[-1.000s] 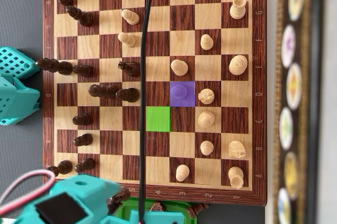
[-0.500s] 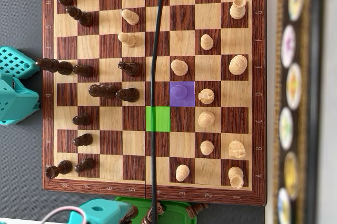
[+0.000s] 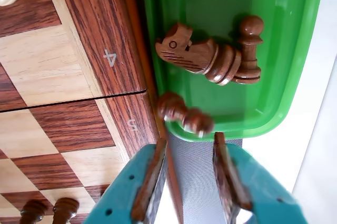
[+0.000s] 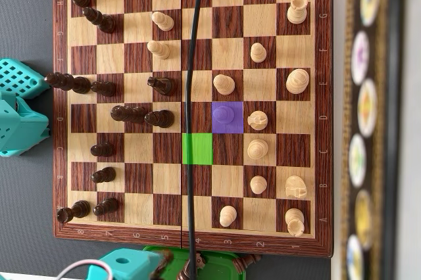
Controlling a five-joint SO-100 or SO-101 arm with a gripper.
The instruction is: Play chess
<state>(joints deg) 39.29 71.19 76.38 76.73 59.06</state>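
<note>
In the wrist view the gripper (image 3: 189,174) is seen spread and empty beside the green tray (image 3: 295,77), a dark pawn (image 3: 185,113) dropping in at its rim; in the overhead view the arm has withdrawn below the chessboard (image 4: 191,4), so a capture seems finished.

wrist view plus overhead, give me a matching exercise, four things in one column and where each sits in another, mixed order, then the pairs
Things:
1. dark knight
2. dark pawn
3. purple-marked piece
4. gripper

Places:
A. on the highlighted square mid-board
B. lying inside the green tray
C. over the tray's near rim, beside the board edge
D. open, just below the tray in the wrist view, holding nothing

Pairs: 1-B, 2-C, 3-A, 4-D
</note>
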